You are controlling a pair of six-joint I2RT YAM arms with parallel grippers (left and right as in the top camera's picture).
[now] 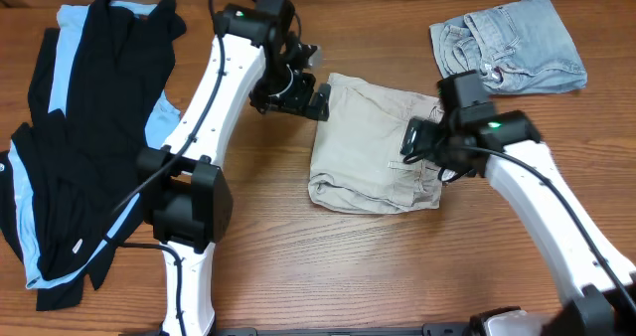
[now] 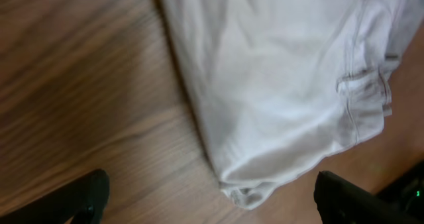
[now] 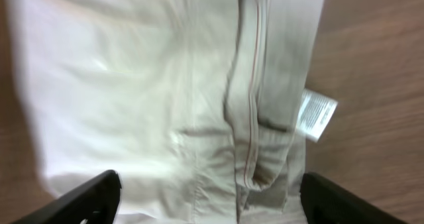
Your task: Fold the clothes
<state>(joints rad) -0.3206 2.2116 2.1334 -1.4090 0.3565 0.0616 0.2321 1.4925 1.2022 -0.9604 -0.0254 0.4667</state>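
The khaki shorts [image 1: 370, 147] lie folded into a rough square in the middle of the table [image 1: 298, 256], with their thick, seamed edge on the right and a bunched fold along the near edge. The left gripper [image 2: 212, 187] is spread wide at the shorts' upper-left edge. In its wrist view the two dark fingers [image 2: 86, 197] sit at the far bottom corners, with a folded corner of the cloth and bare wood in the gap between them. It holds nothing, and I cannot tell whether either finger touches the cloth. The right gripper [image 3: 211, 184] is also spread wide, over the right side of the shorts. Its fingers [image 3: 83, 197] straddle the stitched seam and the layered folds, gripping nothing, and whether they touch the cloth cannot be told. A small white label [image 3: 317, 114] sticks out from the cloth's edge onto the wood just beside that seam. The denim shorts [image 1: 512, 43] lie folded at the far right of the table, apart from the khaki pair and just behind the right arm. The black garment [image 1: 89, 127], with light-blue panels, is spread loosely over the left side of the table, well apart from the khaki shorts.
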